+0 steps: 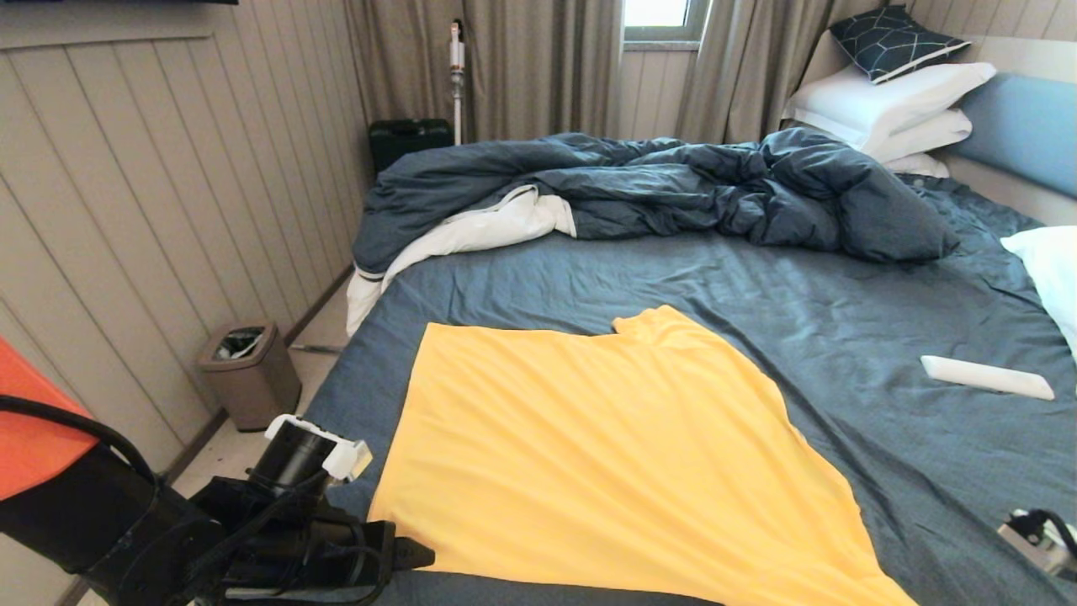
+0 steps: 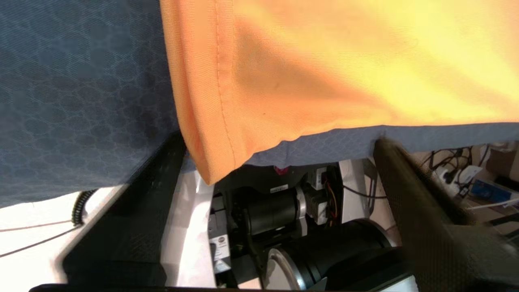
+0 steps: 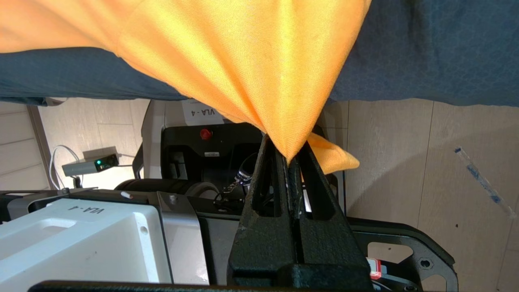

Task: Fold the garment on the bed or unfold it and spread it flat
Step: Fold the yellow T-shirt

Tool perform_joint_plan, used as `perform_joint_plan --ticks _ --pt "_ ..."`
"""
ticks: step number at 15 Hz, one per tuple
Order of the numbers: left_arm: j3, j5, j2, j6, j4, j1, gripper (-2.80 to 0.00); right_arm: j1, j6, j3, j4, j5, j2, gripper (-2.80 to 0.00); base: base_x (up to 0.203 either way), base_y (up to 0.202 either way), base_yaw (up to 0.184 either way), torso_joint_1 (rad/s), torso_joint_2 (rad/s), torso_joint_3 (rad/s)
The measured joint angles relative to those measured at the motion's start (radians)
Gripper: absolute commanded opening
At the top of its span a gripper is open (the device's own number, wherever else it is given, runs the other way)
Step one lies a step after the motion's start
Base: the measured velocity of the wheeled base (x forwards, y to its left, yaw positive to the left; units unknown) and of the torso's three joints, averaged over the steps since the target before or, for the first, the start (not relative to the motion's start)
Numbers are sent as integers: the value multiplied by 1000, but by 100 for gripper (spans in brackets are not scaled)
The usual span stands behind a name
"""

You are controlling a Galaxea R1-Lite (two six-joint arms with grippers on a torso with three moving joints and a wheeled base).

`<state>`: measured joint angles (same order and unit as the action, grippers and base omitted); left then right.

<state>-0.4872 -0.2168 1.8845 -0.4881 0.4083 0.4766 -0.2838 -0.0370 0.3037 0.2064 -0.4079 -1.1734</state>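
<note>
Because the garment [image 1: 606, 454], spread on the bed [image 1: 841, 337], looks thin, limp and slippery, we grip hemmed corners: right gripper [image 3: 290, 160] jaws clamped on one, left gripper [image 2: 279, 162] jaws apart beside another.

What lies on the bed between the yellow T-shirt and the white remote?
Nothing: in the head view only bare wrinkled sheet of the bed separates the T-shirt from the remote.

Daylight is coming in through the window [image 1: 656, 15], lighting the room evenly; the yellow T-shirt [image 2: 344, 61] is glaring, and the left gripper's fingers [image 2: 425, 219] are blurring.
</note>
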Motion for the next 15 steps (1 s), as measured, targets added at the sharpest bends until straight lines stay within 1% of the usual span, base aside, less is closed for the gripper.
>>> perform_joint_plan --ticks 12,15 --pt "1 -5 -12 -1 0 2 -280 -2 0 7 0 2 0 -280 0 0 0 0 0 0" --pt "20 -4 -55 -9 -14 1 -280 -2 0 7 2 1 3 -280 0 0 0 0 0 0"
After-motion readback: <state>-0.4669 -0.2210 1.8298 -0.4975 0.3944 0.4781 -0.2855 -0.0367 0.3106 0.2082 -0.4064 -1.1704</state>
